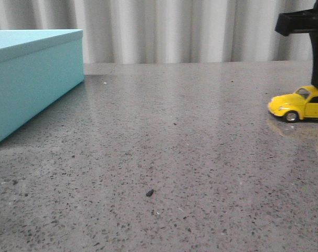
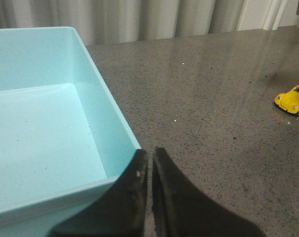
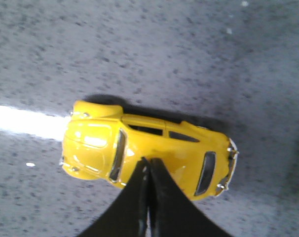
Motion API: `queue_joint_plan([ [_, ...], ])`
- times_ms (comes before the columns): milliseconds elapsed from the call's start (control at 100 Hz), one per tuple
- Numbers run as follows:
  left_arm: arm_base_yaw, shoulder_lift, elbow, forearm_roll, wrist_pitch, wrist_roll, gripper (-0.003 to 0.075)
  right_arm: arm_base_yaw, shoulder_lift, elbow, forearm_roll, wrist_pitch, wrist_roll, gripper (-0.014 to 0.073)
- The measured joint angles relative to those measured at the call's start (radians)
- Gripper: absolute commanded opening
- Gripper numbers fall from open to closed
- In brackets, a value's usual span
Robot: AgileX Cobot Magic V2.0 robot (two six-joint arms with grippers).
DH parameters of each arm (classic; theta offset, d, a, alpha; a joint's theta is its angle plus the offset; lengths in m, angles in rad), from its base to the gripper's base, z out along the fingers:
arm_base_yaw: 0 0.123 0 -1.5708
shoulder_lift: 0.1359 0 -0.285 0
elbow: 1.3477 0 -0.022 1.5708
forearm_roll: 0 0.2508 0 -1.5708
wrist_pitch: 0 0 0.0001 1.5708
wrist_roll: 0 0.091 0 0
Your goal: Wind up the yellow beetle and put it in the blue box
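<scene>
Yellow beetle (image 1: 299, 105) stands on its wheels at the far right of the grey speckled surface (image 1: 164, 152), nose pointing left, its rear cut off by the edge of the front view. The right hand (image 3: 148, 170) hangs directly over the car's roof, its two dark fingers pressed together with only a hairline slit between them; in the right wrist view the tips overlap the roof between the windscreen and the rear window, but whether they actually touch the roof or hover just above it cannot be told. Nothing is held between those fingers. In the front view only a black piece of that arm (image 1: 306, 31) shows, coming down over the car. The blue box (image 1: 30, 79) sits at the far left of the surface, well apart from the car, open at the top with a pale bare floor inside. The left hand (image 2: 150, 160) is poised near the box's near right corner, its fingers likewise drawn together and gripping nothing, with the tips seen against the box rim (image 2: 115, 128) and the surface beside it. A pleated pale curtain (image 1: 190, 29) runs along the far edge.
</scene>
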Motion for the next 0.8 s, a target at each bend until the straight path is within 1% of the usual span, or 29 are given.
queue_joint_plan([
  [120, 0.000, 0.000, 0.000, 0.000, 0.000, 0.000, -0.0021, 0.000, 0.000, 0.000, -0.094, 0.024, 0.032, -0.0052],
  [240, 0.000, 0.000, 0.000, 0.000, 0.000, 0.000, -0.0021, -0.010, 0.002, 0.000, -0.151, 0.042, 0.059, -0.0052],
  [450, 0.000, 0.000, 0.000, 0.000, 0.000, 0.000, -0.0021, -0.026, 0.002, 0.000, -0.168, 0.035, 0.072, -0.0053],
  [540, 0.000, 0.000, 0.000, 0.000, 0.000, 0.000, -0.0021, -0.027, -0.009, 0.005, -0.154, -0.010, 0.072, -0.0053],
  [630, 0.000, 0.000, 0.000, 0.000, 0.000, 0.000, -0.0021, -0.015, -0.062, 0.009, -0.142, -0.072, 0.072, -0.0053],
  [800, 0.000, 0.000, 0.000, 0.000, 0.000, 0.000, -0.0021, 0.035, -0.262, 0.009, -0.131, -0.154, 0.072, -0.0053],
])
